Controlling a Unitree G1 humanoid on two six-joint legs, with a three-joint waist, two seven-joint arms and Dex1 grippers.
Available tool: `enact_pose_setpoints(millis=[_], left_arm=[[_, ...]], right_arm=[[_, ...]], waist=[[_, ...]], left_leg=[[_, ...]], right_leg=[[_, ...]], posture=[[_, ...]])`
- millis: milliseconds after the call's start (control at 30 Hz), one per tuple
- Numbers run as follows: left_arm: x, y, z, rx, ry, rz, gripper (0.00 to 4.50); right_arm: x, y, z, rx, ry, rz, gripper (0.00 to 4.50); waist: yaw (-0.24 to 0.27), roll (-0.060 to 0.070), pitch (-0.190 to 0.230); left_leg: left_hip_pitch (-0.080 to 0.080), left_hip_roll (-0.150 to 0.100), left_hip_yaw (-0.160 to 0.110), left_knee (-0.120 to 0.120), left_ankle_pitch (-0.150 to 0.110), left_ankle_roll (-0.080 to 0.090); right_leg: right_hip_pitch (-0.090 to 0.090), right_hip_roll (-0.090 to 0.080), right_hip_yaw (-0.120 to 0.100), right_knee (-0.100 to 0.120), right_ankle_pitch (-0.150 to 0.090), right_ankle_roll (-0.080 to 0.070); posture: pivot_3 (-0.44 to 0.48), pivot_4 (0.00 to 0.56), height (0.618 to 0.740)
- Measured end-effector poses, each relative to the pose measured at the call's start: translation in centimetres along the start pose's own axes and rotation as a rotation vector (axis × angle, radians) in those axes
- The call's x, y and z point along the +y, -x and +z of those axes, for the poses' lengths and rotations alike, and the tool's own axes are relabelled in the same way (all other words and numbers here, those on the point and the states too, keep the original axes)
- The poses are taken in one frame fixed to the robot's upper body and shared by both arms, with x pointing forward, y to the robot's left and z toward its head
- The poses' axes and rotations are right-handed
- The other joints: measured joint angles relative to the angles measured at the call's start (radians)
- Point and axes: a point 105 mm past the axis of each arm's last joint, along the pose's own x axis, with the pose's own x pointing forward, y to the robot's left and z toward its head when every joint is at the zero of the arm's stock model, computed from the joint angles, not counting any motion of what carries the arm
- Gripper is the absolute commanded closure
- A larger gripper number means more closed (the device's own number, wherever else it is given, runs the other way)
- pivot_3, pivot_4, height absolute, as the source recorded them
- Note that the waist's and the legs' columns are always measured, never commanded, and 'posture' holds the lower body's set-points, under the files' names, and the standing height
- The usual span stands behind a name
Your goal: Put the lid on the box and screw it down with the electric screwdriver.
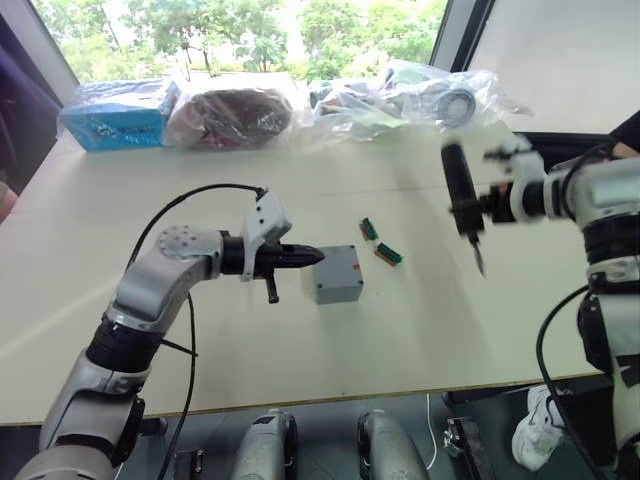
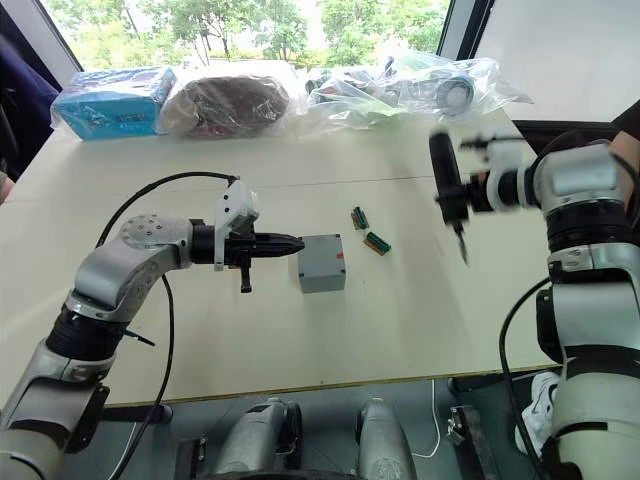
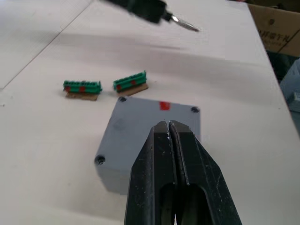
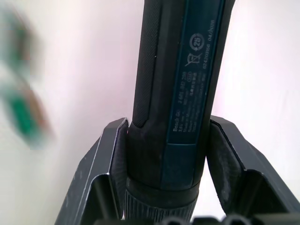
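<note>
**Lid sits on box; screwdriver held aloft at right**

The lid (image 3: 154, 126) rests on the box (image 1: 338, 275), near the middle of the table (image 1: 300, 360). The left gripper (image 1: 318, 257) has its two fingers pressed together with nothing between them, its tips hovering above the box's left edge. The right gripper (image 4: 164, 164) clamps the electric screwdriver (image 1: 462, 200), held above the table well right of the box, bit pointing down. Two green circuit pieces (image 1: 380, 243) lie just right of and beyond the box.

Head stereo pair looks fwd & down over table (image 1: 420, 330), both arms in shot. L wrist cam close behind box (image 3: 154, 136); R wrist cam tight on electric screwdriver (image 4: 180, 93).
</note>
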Motion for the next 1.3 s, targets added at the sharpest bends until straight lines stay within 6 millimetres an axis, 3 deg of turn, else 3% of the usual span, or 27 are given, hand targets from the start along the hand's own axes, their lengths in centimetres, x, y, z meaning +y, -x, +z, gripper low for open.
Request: enact_pose_setpoints(millis=[33,67,100,133,200,400,533,700,900,1300], left_arm=[[0.1,0.0,0.0,0.000,0.000,0.001,4.50],[0.2,0.1,0.4,-0.007,-0.012,-0.003,4.50],[0.2,0.1,0.6,-0.009,-0.015,-0.014,4.50],[0.6,0.4,0.2,0.005,0.001,-0.011,4.50],[0.9,0.2,0.1,0.008,0.011,-0.016,4.50],[0.6,-1.1,-0.6,0.025,0.017,-0.055,4.50],[0.3,-2.4,-0.4,0.034,-0.026,-0.087,4.50],[0.3,-3.4,-1.4,0.065,-0.044,-0.097,4.50],[0.1,-4.2,-2.1,0.097,-0.098,-0.105,4.50],[0.1,-4.3,-2.2,0.096,-0.104,-0.102,4.50]], right_arm=[[0.6,0.0,0.7,-0.050,0.006,0.024,2.64],[3.1,0.6,3.6,-0.245,0.048,0.121,2.64],[4.5,1.6,4.8,-0.379,0.068,0.150,2.64],[7.0,2.6,4.1,-0.556,0.034,0.231,2.64],[10.2,2.4,2.2,-0.626,0.001,0.312,2.64],[14.3,2.0,-0.8,-0.711,0.053,0.273,2.64],[14.9,0.7,-2.6,-0.692,0.105,0.215,2.64],[15.3,0.3,-3.3,-0.704,0.175,0.181,2.64],[14.5,-1.1,-5.0,-0.676,0.199,0.131,2.64],[14.0,-1.5,-5.3,-0.707,0.254,0.094,2.64]], waist=[[0.000,0.000,0.000],[0.004,0.000,0.000],[0.014,-0.003,-0.002],[0.024,-0.006,-0.004],[0.026,-0.004,-0.003],[0.027,-0.004,-0.002],[0.021,-0.004,-0.002],[0.019,-0.004,-0.002],[0.022,-0.004,-0.002],[0.021,-0.004,-0.003]], left_leg=[[0.000,0.000,0.000,0.000,0.000,0.000],[0.000,0.000,-0.001,-0.001,0.003,-0.005],[0.000,0.000,-0.001,-0.002,0.002,-0.003],[0.000,0.002,-0.003,0.000,0.001,-0.002],[0.000,0.000,-0.003,0.001,0.001,-0.001],[0.000,-0.003,-0.003,0.002,0.001,0.000],[0.000,-0.003,-0.003,0.002,0.001,0.000],[0.001,-0.002,-0.003,0.002,0.001,0.000],[0.001,-0.002,-0.003,0.002,0.001,0.000],[0.001,-0.002,-0.003,0.002,0.001,0.000]], right_leg=[[0.000,0.000,0.000,0.000,0.000,0.000],[0.000,0.001,0.000,0.000,0.000,0.000],[0.003,0.000,-0.003,-0.001,0.000,0.000],[0.005,0.001,-0.004,-0.001,0.000,0.000],[0.003,-0.002,-0.002,0.001,0.000,0.000],[0.004,-0.003,-0.002,0.001,0.001,0.001],[0.004,-0.002,-0.002,0.002,0.001,0.001],[0.003,-0.001,-0.002,0.001,0.001,0.001],[0.004,-0.001,-0.001,0.001,0.001,0.001],[0.004,-0.001,-0.001,0.001,0.001,0.001]], posture=[[0.000,0.150,0.740],[0.000,0.150,0.740],[0.000,0.150,0.740],[0.000,0.150,0.740],[0.000,0.150,0.740],[0.000,0.150,0.740],[0.000,0.150,0.740],[0.000,0.150,0.740],[0.000,0.150,0.740],[0.000,0.150,0.740]])
